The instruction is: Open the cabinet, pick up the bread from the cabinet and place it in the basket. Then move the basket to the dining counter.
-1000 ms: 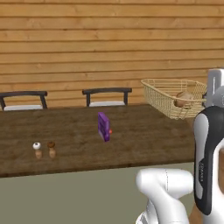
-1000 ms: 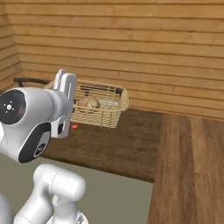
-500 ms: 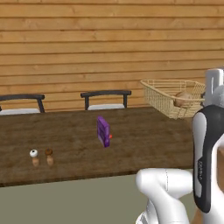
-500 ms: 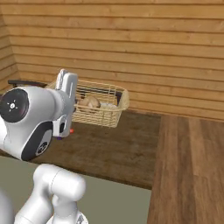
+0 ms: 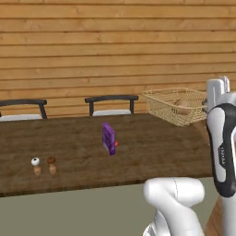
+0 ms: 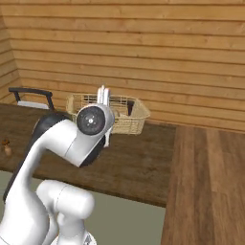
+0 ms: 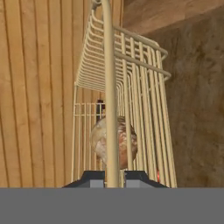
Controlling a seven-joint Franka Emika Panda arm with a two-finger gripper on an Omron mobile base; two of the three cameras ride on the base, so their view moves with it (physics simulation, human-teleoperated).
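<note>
My gripper (image 7: 113, 176) is shut on the rim wire of the golden-tan wire basket (image 7: 133, 65), which hangs tilted from it. The round golden-brown bread (image 7: 127, 142) lies inside, against the mesh. In the left base view the basket (image 5: 171, 107) hovers over the far right end of the dark wood dining counter (image 5: 78, 152), with the bread (image 5: 184, 106) showing through its side and my hand just right of it. In the right base view the basket (image 6: 131, 117) sits behind my arm, above the counter (image 6: 139, 162). The cabinet is out of view.
On the counter stand a small purple box (image 5: 109, 138) and two little shakers (image 5: 44, 166) near its front left. Two dark chairs (image 5: 112, 103) back against the plank wall. Lighter wood boards (image 6: 206, 182) run along the right.
My arm and the basket have shifted in both base views; more of a chair has come into the right view. The basket with the bread stays in my grip.
</note>
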